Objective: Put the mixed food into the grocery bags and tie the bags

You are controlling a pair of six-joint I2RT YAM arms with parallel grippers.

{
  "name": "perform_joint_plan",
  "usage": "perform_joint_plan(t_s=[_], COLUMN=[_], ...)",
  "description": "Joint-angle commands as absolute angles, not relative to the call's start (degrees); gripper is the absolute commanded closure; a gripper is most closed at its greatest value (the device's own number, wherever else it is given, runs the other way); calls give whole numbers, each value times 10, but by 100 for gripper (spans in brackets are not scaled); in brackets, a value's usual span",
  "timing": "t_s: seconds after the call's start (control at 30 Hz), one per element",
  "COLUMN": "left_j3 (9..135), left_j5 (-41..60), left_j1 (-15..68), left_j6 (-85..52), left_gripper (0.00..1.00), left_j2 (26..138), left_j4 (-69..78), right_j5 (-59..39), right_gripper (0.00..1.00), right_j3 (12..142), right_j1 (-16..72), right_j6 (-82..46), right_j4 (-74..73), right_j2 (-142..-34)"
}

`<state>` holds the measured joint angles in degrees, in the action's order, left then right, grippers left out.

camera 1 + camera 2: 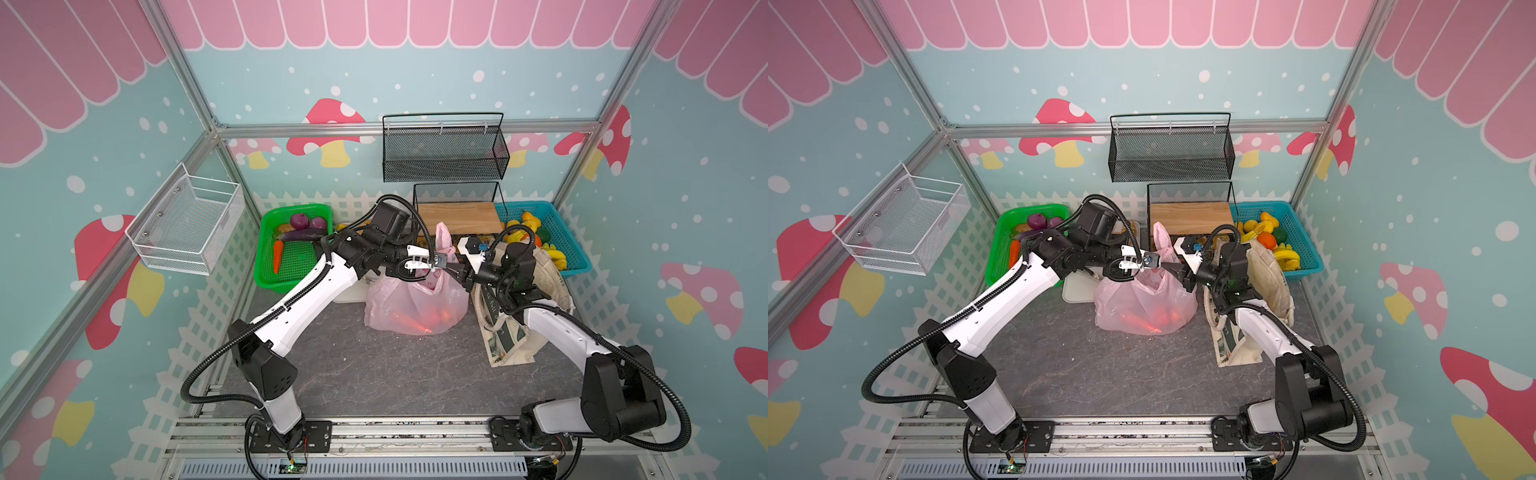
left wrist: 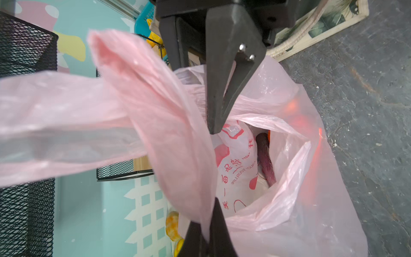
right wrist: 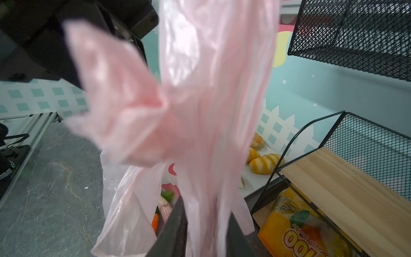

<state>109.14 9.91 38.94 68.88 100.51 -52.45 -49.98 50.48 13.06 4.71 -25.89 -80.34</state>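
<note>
The pink plastic grocery bag (image 1: pixel 415 303) (image 1: pixel 1142 303) stands mid-table with reddish-orange food (image 1: pixel 419 322) glowing through it. One handle (image 1: pixel 444 237) sticks up. My left gripper (image 2: pixel 205 224) (image 1: pixel 436 269) is shut on a twisted handle (image 2: pixel 169 133) above the bag mouth. My right gripper (image 3: pixel 206 207) (image 1: pixel 457 272) faces it, jaws apart, with the other handle (image 3: pixel 213 111) hanging loose between its fingers. Inside the bag a carrot (image 3: pixel 155 220) and a purple piece (image 2: pixel 264 160) show. The cream canvas tote (image 1: pixel 511 336) (image 1: pixel 1237 349) lies under the right arm.
A green basket (image 1: pixel 266 274) at the back left holds a carrot (image 1: pixel 277 255) and an eggplant (image 1: pixel 297 235). The blue basket (image 1: pixel 577 266) holds yellow fruit. A black mesh rack (image 1: pixel 457 216) stands behind the bag, over a yellow snack packet (image 3: pixel 307 235). Bread rolls (image 3: pixel 264 163) lie beside it.
</note>
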Motion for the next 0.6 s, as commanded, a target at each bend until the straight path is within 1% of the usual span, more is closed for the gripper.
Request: perform_joint_plan(t_s=[0.0, 0.17, 0.33, 0.4, 0.57], left_j3=[1117, 1132, 1139, 1141, 1150], left_j5=[90, 83, 73, 71, 73], left_j1=[396, 398, 400, 401, 407], left_j6=[727, 734, 745, 747, 750], left_gripper=[100, 100, 100, 100, 100], left_j2=[1018, 1030, 1038, 1041, 1051], left_j4=[-555, -554, -555, -555, -555], right_j5=[-524, -540, -555, -564, -582], right_gripper=[72, 65, 51, 46, 43], right_j3=[525, 518, 517, 518, 520], right_j1=[127, 127, 127, 127, 127], right_j6=[75, 84, 84, 76, 55], right_j4=[-270, -278, -292, -303, -333], right_j2=[-812, -808, -804, -804, -812])
